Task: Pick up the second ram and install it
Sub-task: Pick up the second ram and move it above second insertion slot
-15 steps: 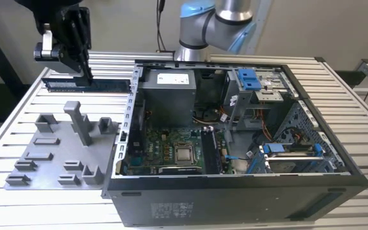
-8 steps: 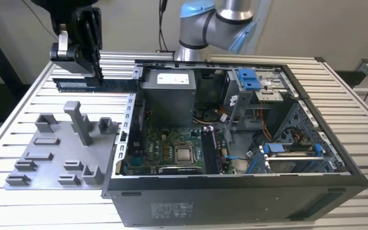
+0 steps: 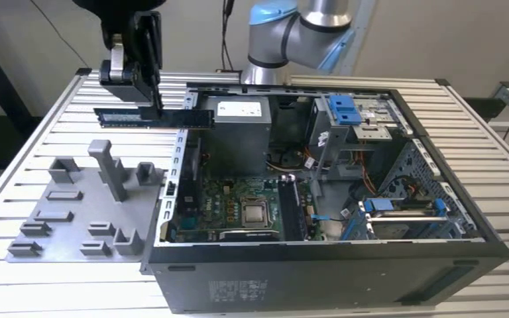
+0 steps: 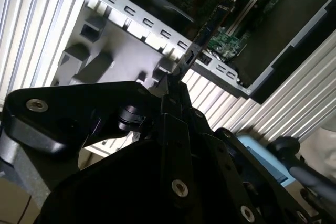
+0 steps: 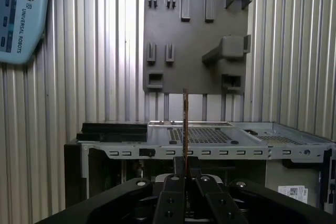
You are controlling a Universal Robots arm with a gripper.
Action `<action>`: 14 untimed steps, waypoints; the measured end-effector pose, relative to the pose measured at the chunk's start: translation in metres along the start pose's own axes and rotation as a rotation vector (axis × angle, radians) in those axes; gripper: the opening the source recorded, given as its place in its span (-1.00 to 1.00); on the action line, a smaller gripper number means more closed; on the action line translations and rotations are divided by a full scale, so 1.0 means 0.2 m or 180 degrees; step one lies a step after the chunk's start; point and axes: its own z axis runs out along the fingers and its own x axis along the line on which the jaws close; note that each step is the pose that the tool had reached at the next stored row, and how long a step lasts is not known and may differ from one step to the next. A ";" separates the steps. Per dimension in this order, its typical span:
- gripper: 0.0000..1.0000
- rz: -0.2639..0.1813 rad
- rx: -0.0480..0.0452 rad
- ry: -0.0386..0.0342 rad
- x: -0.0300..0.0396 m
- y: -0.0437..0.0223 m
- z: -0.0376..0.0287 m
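Observation:
The second ram [image 3: 153, 118] is a thin dark stick with black chips, held level in the air above the slatted table, just outside the edge of the open computer case [image 3: 325, 278] on the exterior view's left. My gripper [image 3: 141, 105] is shut on its upper edge from above. In both wrist views the ram appears edge-on, as a narrow strip [image 5: 185, 124] [image 4: 202, 38] standing out from the closed fingertips [image 5: 177, 179]. The green motherboard [image 3: 228, 205], with its processor socket and long dark slots, lies on the case floor below and toward the exterior view's right.
A grey plastic holder tray [image 3: 69, 225] with upright posts lies on the table beside the case. Inside the case, a grey power supply [image 3: 236, 126] sits at the back, with drive cages and cables on the exterior view's right. A teach pendant [image 5: 21, 14] lies on the table.

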 end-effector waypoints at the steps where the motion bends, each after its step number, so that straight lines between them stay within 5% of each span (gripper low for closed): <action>1: -0.73 0.0000 0.0000 0.0000 0.000 -0.013 0.000; 14: -0.73 0.0000 0.0000 0.0000 -0.001 -0.188 0.000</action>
